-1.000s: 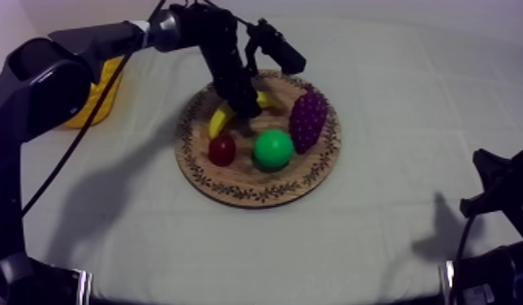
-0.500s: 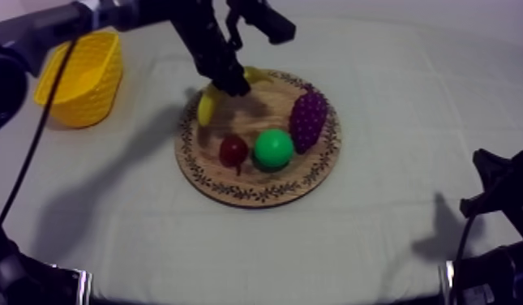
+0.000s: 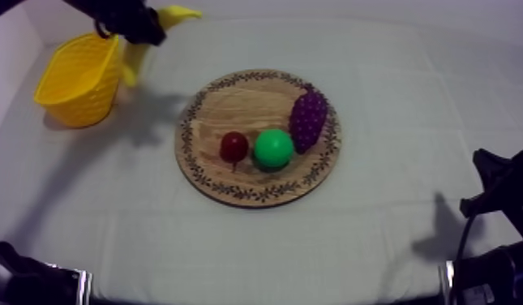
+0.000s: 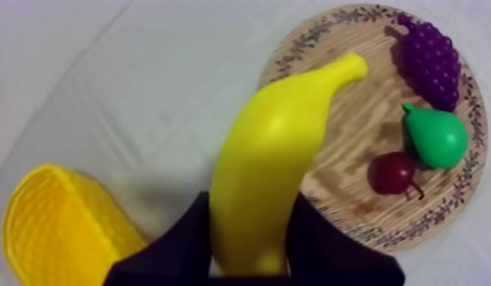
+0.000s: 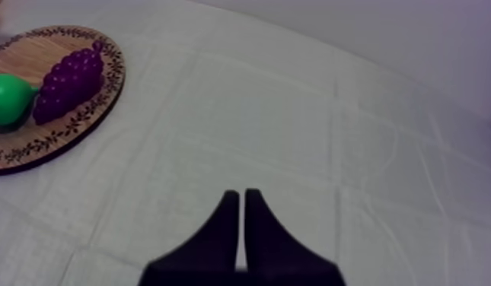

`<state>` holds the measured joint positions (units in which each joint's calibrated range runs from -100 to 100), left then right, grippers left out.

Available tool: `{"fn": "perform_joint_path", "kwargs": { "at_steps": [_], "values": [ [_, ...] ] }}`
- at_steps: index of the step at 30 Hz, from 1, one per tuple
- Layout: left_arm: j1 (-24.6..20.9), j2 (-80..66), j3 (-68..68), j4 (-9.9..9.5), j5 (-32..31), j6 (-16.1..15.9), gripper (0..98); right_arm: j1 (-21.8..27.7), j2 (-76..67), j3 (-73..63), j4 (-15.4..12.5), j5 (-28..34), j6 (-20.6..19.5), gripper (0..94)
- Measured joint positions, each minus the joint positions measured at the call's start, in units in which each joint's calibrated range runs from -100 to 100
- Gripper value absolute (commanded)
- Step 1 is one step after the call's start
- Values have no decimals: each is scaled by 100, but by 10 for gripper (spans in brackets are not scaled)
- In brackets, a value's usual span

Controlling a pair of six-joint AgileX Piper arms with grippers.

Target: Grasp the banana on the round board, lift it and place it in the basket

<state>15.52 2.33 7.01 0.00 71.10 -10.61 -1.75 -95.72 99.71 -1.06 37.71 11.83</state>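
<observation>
The yellow banana [image 3: 136,58] hangs in the air above the cloth, just right of the yellow basket [image 3: 76,78], with my left gripper [image 3: 144,31] shut on it. In the left wrist view the banana [image 4: 282,148] stands out between my black fingers [image 4: 186,242], beside the basket [image 4: 46,228] and near the round wooden board [image 4: 343,148]. My right gripper [image 5: 242,199] is shut on nothing, a narrow wedge low over the bare cloth, and it rests at the table's right edge [image 3: 501,193].
The wooden board [image 3: 224,101] at the table's middle carries a small red fruit [image 3: 233,147], a green pear [image 3: 273,148] and purple grapes [image 3: 308,118]. Open cloth lies between board and basket and across the front and right of the table.
My left gripper has lifted the banana off the board and carried it up and to the left, next to the basket. The right arm has stayed still.
</observation>
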Motion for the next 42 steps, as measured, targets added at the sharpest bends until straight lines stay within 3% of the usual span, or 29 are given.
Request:
{"fn": "perform_joint_path", "kwargs": {
  "at_steps": [8, 20, 31, 42],
  "values": [
    [-871, -741, 332, 31, -86, -314, 341, 0, 0, 0, 0, 2, 0, 6],
    [-2068, 407, -702, 158, -37, -809, 410, 0, 0, 0, 0, 2, 0, 6],
    [-2246, 1450, -1162, 161, -65, -1044, 635, 0, 0, 0, 0, 2, 0, 6],
    [-2255, 794, -579, 177, -138, -1007, 620, 0, 0, 0, 0, 2, 0, 6]
  ]
}}
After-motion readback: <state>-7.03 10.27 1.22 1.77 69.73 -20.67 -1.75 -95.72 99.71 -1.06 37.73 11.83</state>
